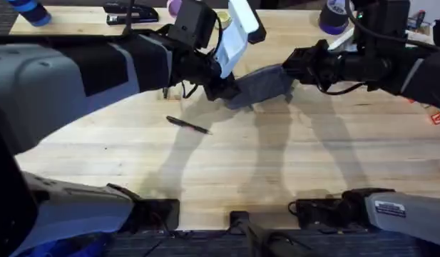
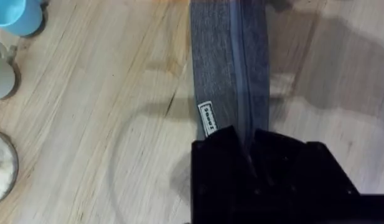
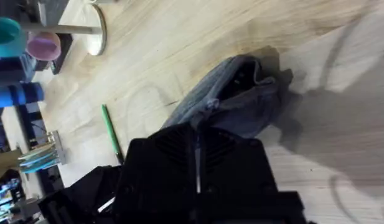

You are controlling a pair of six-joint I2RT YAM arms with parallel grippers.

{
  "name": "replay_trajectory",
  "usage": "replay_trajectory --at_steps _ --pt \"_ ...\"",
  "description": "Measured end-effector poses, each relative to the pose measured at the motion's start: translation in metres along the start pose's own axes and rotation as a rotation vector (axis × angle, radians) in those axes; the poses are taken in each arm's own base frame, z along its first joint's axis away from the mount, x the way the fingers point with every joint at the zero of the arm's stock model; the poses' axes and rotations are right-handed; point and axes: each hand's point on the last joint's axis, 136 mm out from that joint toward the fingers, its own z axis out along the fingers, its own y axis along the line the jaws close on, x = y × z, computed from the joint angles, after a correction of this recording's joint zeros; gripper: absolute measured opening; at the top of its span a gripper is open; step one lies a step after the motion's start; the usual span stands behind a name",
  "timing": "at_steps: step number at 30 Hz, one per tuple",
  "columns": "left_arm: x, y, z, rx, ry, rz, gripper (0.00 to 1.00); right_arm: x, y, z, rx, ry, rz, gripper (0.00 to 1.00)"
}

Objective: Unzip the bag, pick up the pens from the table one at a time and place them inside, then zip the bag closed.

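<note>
The grey-blue bag (image 1: 266, 84) lies at the far middle of the table (image 1: 277, 164), held at both ends. My left gripper (image 1: 225, 88) is shut on its left end; in the left wrist view the black fingers (image 2: 226, 146) pinch the bag (image 2: 223, 68) on its zip line. My right gripper (image 1: 289, 71) is shut on the right end, where the bag (image 3: 241, 102) bunches up. The zip looks open toward the right end. A black pen (image 1: 189, 126) lies on the wood nearer the front, left of the bag. A green pen (image 3: 112, 134) lies beside the bag.
A black stapler (image 1: 130, 13) and a blue cup (image 1: 27, 11) stand at the far left edge. A purple-rimmed tape roll (image 1: 334, 18) sits at the far right. Cups (image 2: 17, 15) stand toward the table's far edge. The table's front half is bare wood.
</note>
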Motion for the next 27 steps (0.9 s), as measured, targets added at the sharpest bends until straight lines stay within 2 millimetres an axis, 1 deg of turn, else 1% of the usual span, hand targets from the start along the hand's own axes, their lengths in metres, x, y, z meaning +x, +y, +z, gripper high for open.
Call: replay_trajectory --at_steps 5,9,13,20,27 --pt "0.0 0.0 0.0 -0.001 0.0 0.0 0.095 0.001 0.006 0.0 -0.03 0.008 -0.009 0.033" --pt "0.0 0.0 0.0 -0.002 -0.002 0.001 0.102 0.009 0.014 0.002 -0.053 0.035 -0.052 0.033" --pt "0.0 0.0 0.0 -0.002 -0.002 0.001 0.105 0.025 0.026 0.005 -0.075 0.065 -0.145 0.033" --pt "0.0 0.001 0.0 -0.002 -0.001 0.001 0.107 0.053 0.063 -0.004 -0.155 0.091 -0.334 0.033" --pt "0.0 0.001 0.0 -0.003 -0.001 0.001 0.107 0.079 0.079 -0.001 -0.191 0.136 -0.433 0.033"
